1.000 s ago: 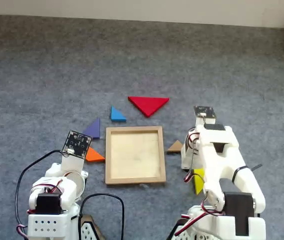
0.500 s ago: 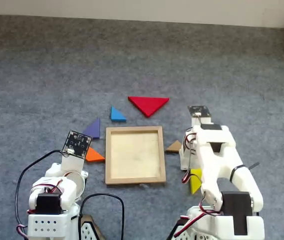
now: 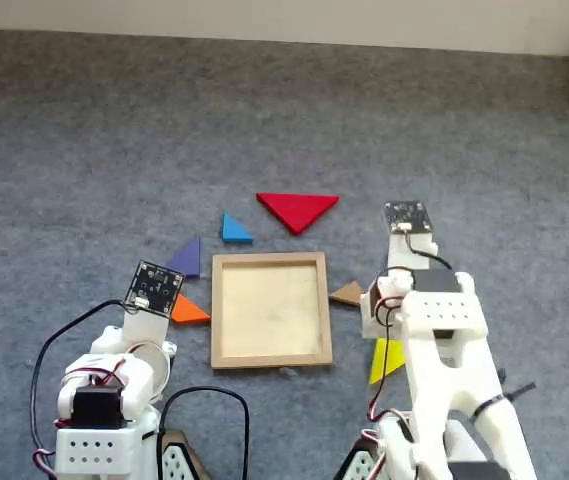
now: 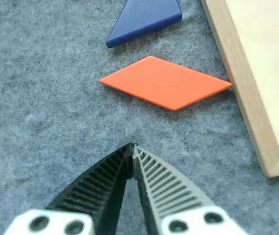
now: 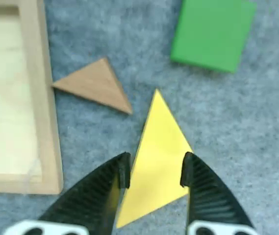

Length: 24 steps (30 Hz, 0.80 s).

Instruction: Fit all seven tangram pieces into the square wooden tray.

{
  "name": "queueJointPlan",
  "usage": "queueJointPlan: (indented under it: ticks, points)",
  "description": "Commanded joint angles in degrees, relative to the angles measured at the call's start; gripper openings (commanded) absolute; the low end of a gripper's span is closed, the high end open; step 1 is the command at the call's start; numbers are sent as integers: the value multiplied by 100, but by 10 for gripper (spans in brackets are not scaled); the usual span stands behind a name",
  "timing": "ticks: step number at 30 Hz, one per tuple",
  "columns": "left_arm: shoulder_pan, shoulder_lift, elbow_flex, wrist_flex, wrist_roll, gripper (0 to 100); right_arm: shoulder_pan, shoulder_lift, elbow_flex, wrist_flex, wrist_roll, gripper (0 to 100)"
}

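The square wooden tray (image 3: 219,310) lies on grey carpet with nothing in it. Around it lie a red triangle (image 3: 297,209), a small blue triangle (image 3: 235,229), a dark blue piece (image 3: 186,257), an orange parallelogram (image 3: 190,311), a brown triangle (image 3: 348,293) and a yellow triangle (image 3: 384,360). My right gripper (image 5: 155,169) is open, its fingers straddling the yellow triangle (image 5: 159,147), with a green square (image 5: 213,32) beyond it. My left gripper (image 4: 132,147) is shut and holds nothing, a short way from the orange parallelogram (image 4: 166,83) lying against the tray's edge (image 4: 247,98).
The right arm (image 3: 444,330) stands over the carpet to the right of the tray and hides the green square in the high view. The left arm (image 3: 124,370) sits at the lower left. Open carpet stretches beyond the red triangle.
The right arm has shifted and reached slightly farther out, so more of the yellow triangle shows in the high view. The left arm has kept still.
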Motion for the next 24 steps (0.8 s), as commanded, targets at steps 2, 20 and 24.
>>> queueJointPlan:
  ticks: [2,20,24]
  points:
    - [101,-110,110,26,44,7,-57,-435,-48,409,26,161]
    - [101,-110,110,26,44,7,-66,1560,171,-418,-457,334]
    - [101,-110,110,26,44,7,-66,2053,163,-435,-457,278]
